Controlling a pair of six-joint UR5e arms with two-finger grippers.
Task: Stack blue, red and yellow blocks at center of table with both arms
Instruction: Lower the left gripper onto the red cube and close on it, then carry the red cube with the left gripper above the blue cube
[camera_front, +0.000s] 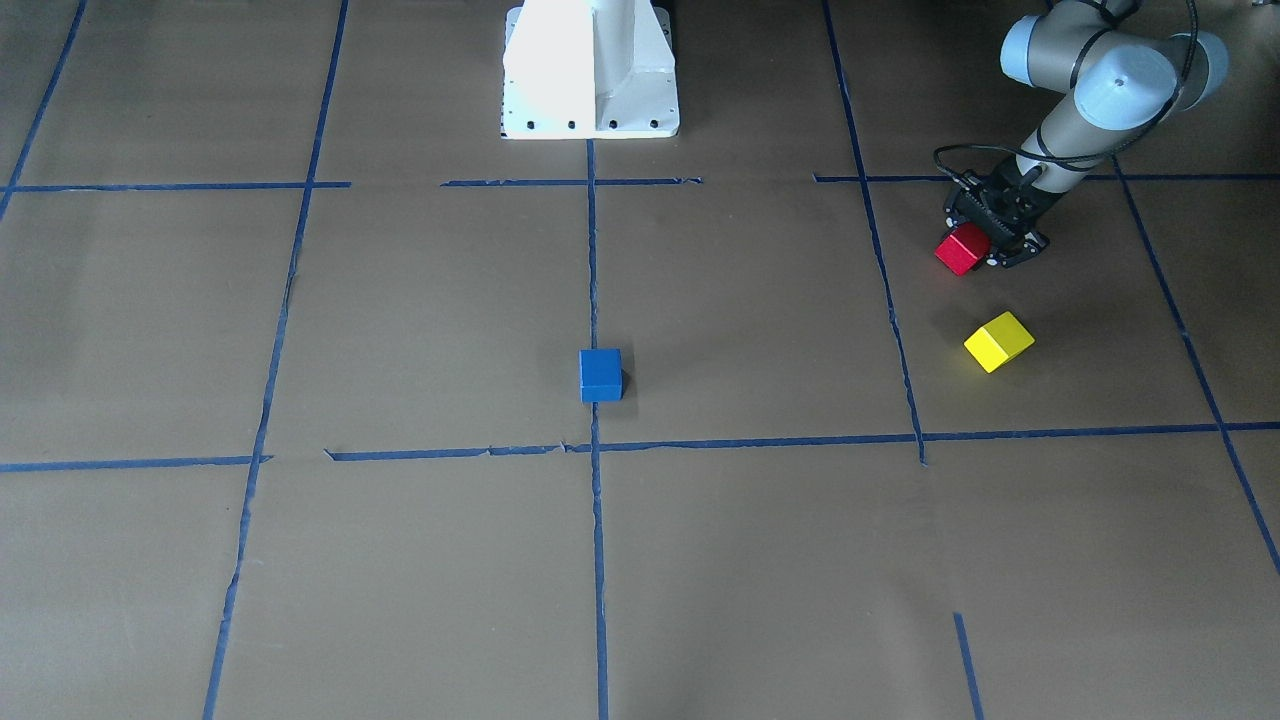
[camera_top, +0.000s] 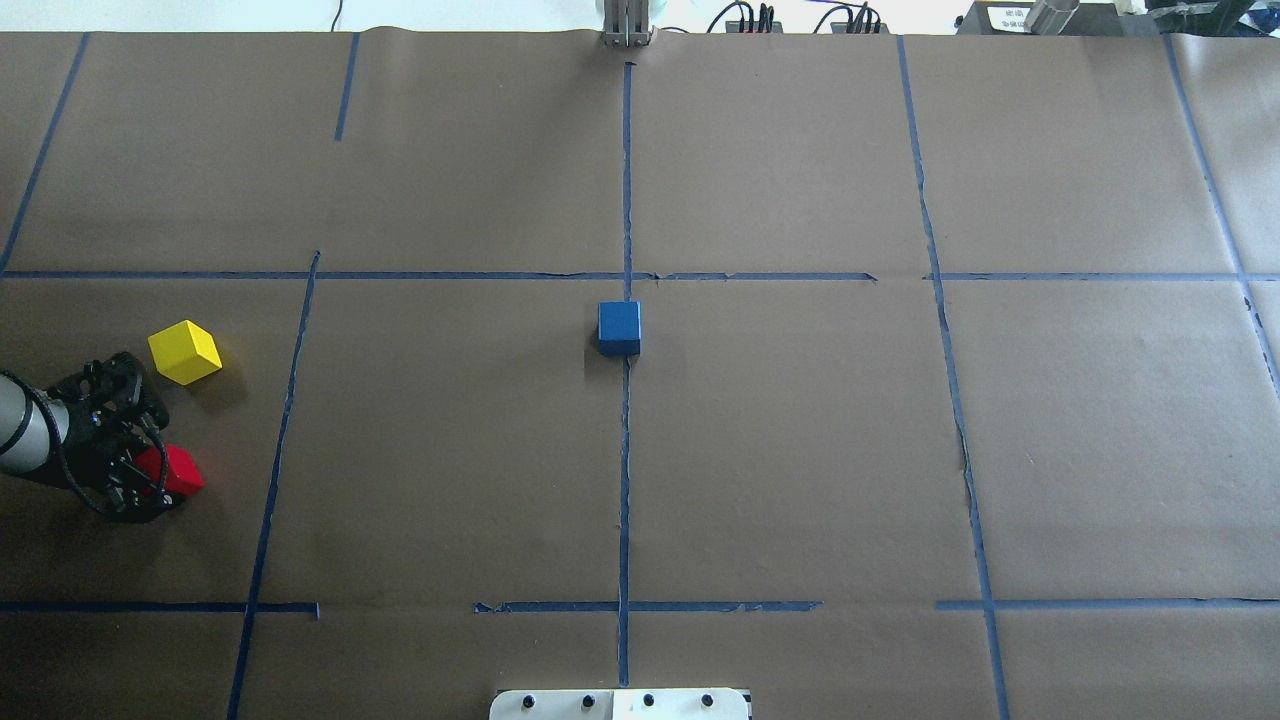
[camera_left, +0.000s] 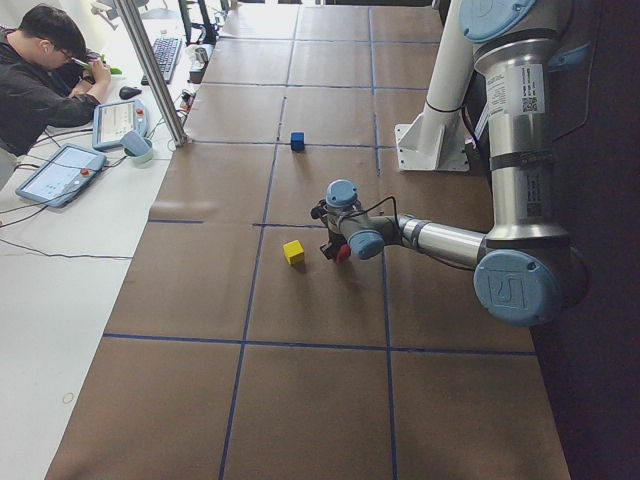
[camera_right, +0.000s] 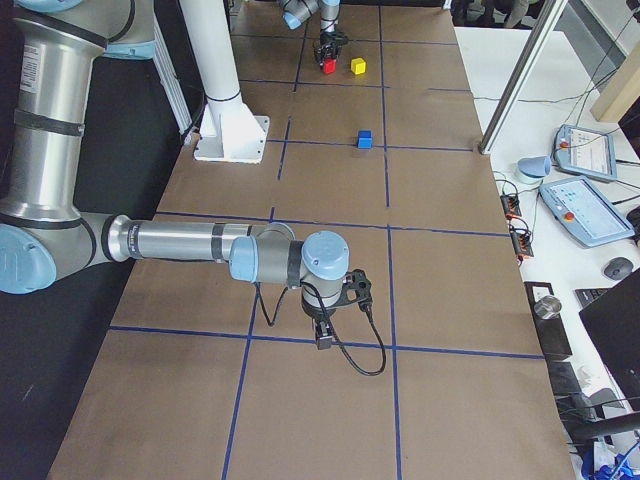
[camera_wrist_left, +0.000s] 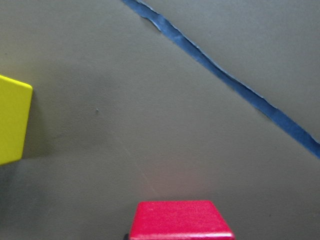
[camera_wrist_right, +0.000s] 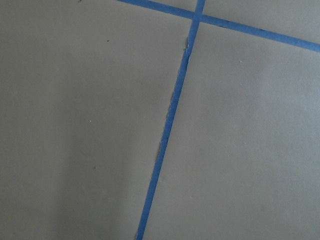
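— Where is the red block (camera_front: 961, 250)?

— Close to the worktop's edge on the robot's left, on the robot's half of the table (camera_top: 800, 450); the left gripper (camera_front: 978, 240) is down on it, a black finger on either side, pinched onto the block; the left wrist camera has its red top face at the bottom middle of the view; whether it rests on the paper or hangs just clear of it I cannot tell.

— And the yellow block (camera_top: 185, 351)?

— Near the same left edge, a little further toward the operators' edge than the red one; near it but not touching; it sits on the brown paper turned corner-on to the blue tape grid (camera_top: 626, 470).

— The blue block (camera_top: 619, 327)?

— At the middle of the worktop, on the tape line that runs from the robot's edge to the operators' edge, squared up with the grid; it stands alone, well apart from the other two.

— What about the other arm?

— The right gripper (camera_right: 325, 335) shows only in the side camera at the robot's right end; it hangs low over the paper toward that right edge, pointing down, close to a tape line; its wrist camera shows only brown paper and a crossing of blue tape; whether its pincer is wide or narrow I cannot tell.
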